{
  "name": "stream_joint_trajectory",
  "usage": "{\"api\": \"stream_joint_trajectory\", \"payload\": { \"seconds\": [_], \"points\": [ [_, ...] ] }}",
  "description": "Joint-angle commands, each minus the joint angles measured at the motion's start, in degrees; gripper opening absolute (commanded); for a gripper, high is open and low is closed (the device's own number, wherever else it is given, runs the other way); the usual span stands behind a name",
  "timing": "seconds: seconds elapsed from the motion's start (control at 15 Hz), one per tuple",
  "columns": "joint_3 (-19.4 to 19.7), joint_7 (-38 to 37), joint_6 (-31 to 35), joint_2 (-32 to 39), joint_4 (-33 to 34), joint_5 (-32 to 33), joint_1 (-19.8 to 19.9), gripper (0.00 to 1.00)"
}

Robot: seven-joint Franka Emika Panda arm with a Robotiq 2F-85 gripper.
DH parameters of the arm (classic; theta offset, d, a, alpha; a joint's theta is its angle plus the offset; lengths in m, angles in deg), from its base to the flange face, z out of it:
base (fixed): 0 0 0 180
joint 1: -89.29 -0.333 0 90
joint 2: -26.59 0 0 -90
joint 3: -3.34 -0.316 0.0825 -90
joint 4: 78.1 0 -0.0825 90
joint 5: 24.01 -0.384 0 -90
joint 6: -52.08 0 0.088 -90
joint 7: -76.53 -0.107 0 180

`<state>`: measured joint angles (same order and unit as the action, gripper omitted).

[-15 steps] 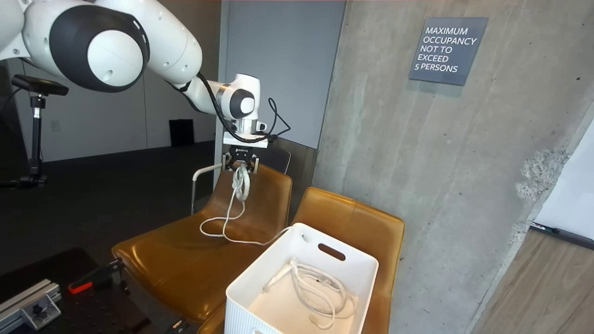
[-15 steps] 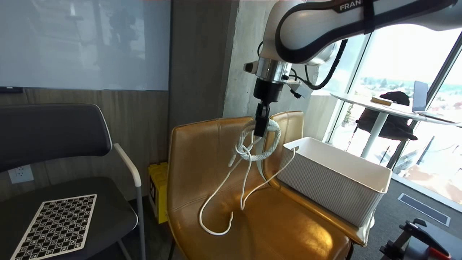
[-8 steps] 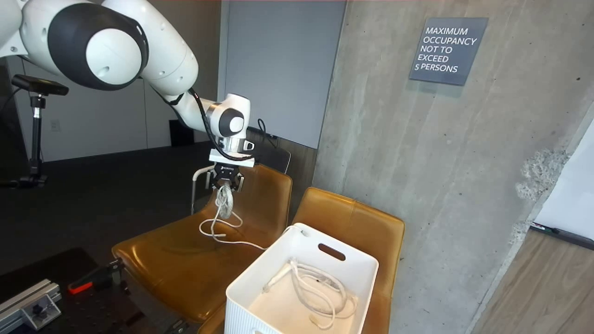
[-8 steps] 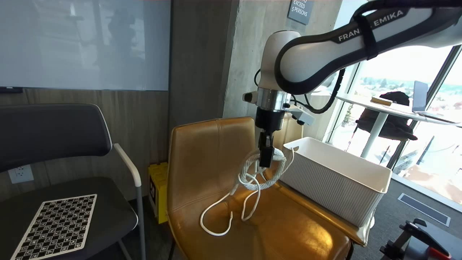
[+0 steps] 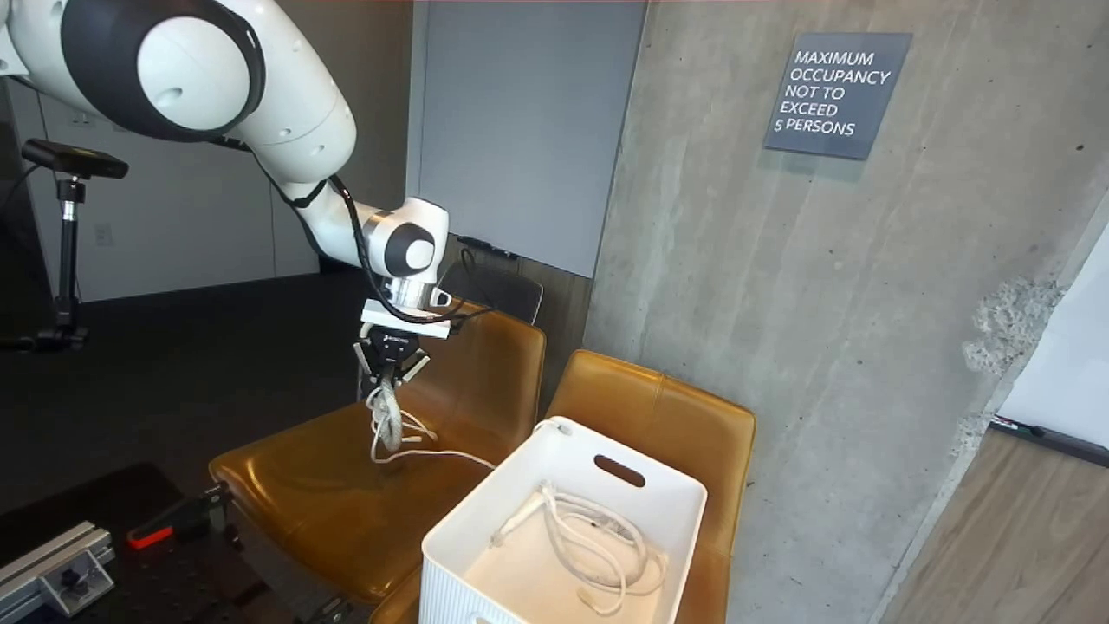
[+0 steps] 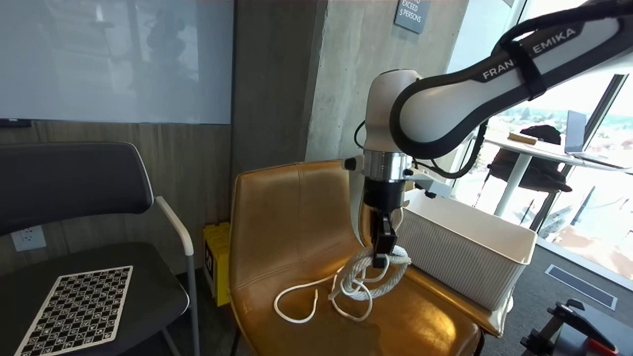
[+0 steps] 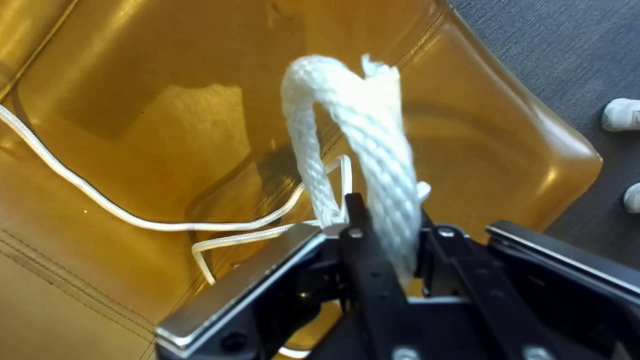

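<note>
Now the claw [image 6: 382,262] and rope coil [image 7: 376,140] are lower, nearer the seat [image 6: 410,314].

The arm [image 5: 305,104] is covered w/ wht, rounded shells [image 6: 440,118]. At left in an exterior view, a wide blk band [image 5: 97,56] is seen, in which a wht round cap [image 5: 192,74] is set. On a blk stripe [image 6: 497,70], the wht letters "FRAN" & "EMIKA" are separated by a blk strap [image 6: 529,74]. Near the wrist [image 6: 393,109], a shiny metal collar [image 6: 387,165] and a thick blk cable [image 6: 479,144] are fitted. The gripper [image 6: 382,260] is coloured mostly blk, incl. silver-edged bars [image 7: 240,285] & small round screws [image 7: 446,232].
</note>
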<state>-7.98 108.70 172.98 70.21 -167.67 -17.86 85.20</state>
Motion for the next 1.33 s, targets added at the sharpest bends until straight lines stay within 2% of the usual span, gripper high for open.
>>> {"api": "stream_joint_trajectory", "payload": {
  "seconds": [0.0,0.27,0.4,0.47,0.87,1.27],
  "points": [
    [-0.34,3.26,-0.21,-4.30,-2.78,-0.57,2.54,0.54],
    [0.31,9.08,-0.62,-5.92,-0.48,0.38,4.15,0.82],
    [0.80,15.11,-0.36,-5.62,0.90,2.58,4.37,0.96],
    [1.29,18.06,-0.53,-5.09,1.79,3.83,4.28,1.00],
    [5.34,31.76,-1.00,0.12,4.97,13.27,3.24,1.00],
    [9.88,39.13,0.14,8.03,10.44,24.15,-0.30,1.00]
  ]
}}
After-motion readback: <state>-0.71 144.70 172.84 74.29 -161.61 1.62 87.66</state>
